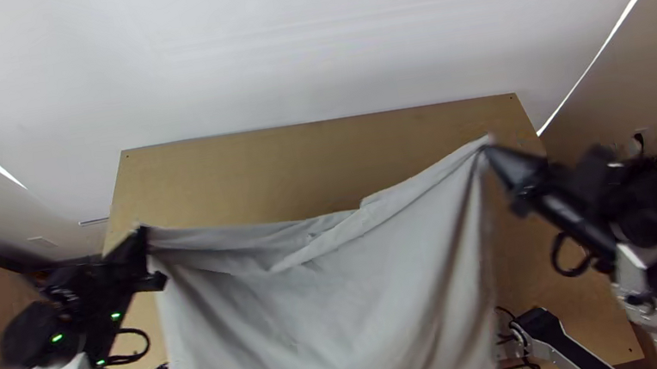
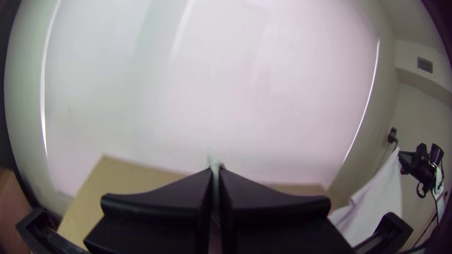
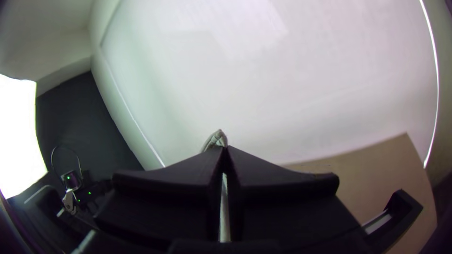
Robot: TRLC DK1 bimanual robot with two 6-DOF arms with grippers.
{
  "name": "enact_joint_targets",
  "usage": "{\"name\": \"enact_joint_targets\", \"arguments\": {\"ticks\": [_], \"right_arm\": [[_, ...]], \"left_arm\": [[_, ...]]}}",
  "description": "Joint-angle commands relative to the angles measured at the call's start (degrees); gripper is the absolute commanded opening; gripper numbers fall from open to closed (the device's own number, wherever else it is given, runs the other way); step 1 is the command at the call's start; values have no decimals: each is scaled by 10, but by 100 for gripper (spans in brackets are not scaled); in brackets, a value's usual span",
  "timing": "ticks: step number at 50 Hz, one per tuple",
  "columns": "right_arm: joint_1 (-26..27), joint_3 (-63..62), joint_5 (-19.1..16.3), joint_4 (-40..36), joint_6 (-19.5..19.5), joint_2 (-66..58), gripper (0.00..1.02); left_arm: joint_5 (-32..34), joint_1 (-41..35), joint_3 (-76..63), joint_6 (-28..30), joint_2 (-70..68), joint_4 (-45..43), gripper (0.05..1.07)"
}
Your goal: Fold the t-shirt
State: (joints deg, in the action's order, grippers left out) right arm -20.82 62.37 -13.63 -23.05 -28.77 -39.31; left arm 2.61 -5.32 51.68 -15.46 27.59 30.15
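Holding one t-shirt [image 1: 325, 307] at two corners: left hand [image 1: 143, 235], right hand [image 1: 487, 150].

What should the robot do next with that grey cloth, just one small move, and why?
Perhaps ease the left pincer and right pincer slightly apart: each grips an upper end of the grey cloth, whose top edge sags between them, so gentle tension might smooth it.
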Motion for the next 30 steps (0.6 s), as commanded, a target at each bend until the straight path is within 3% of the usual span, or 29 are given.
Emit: {"name": "enact_joint_targets", "arguments": {"ticks": [1,11,30], "right_arm": [[-11,-104,-5,30,-25,10,2],[-4,-228,-14,141,-29,-52,2],[68,-173,-18,276,-33,-302,2]], "left_arm": [[19,2,-74,-4,-14,-17,8],[41,21,-170,-5,55,-119,8],[56,70,-105,-7,384,-305,8]]}}
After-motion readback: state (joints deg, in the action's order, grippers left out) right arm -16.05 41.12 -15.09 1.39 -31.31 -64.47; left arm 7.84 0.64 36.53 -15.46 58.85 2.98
